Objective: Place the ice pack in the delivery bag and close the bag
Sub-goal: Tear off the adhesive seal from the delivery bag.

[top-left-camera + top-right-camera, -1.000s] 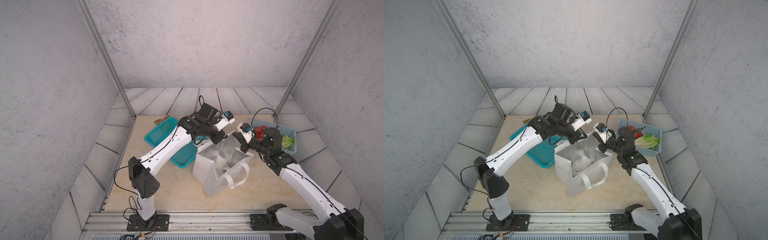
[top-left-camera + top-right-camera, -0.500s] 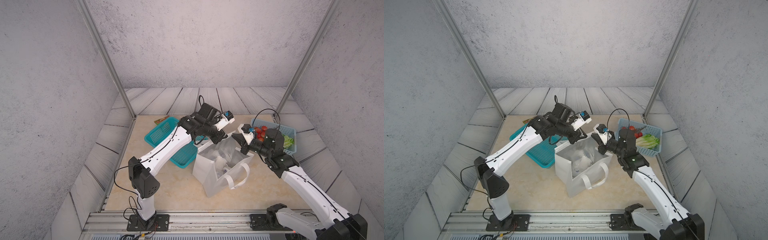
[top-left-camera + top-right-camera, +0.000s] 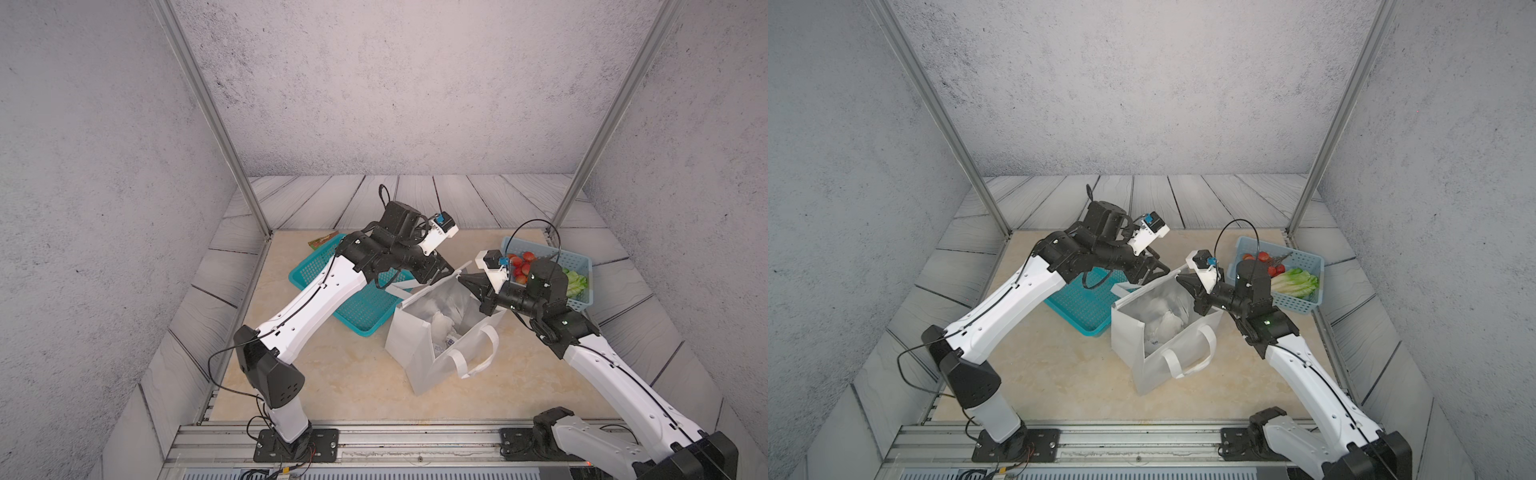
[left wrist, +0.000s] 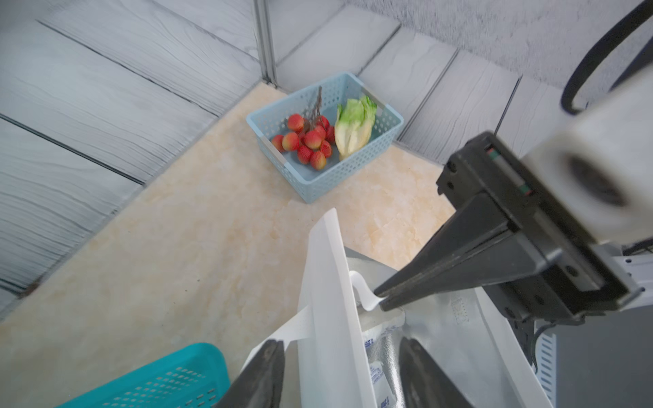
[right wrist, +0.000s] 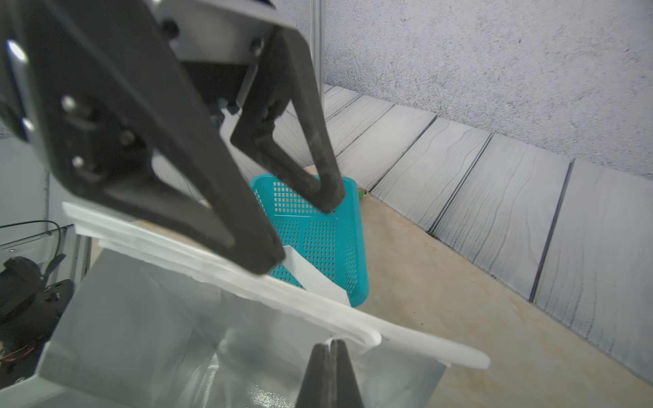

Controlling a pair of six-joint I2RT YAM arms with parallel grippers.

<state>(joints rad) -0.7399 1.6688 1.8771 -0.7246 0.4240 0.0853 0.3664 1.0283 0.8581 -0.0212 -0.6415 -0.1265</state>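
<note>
A lab test cell is indicated. 2 arms (image 3: 303, 299) are bolted to a rail (image 3: 415, 442), enclosed by backdrop panels (image 3: 395, 83).

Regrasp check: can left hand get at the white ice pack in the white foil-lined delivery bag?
Likely yes: left hand open astride the bag rim; right hand pinches its edge; ice pack uncovered.

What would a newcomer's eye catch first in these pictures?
The silver-lined white delivery bag stands mid-table, an ice pack inside. The right gripper pinches its far rim; the left gripper hangs open there. A light-blue basket in the far corner holds red fruit and lettuce.
</note>
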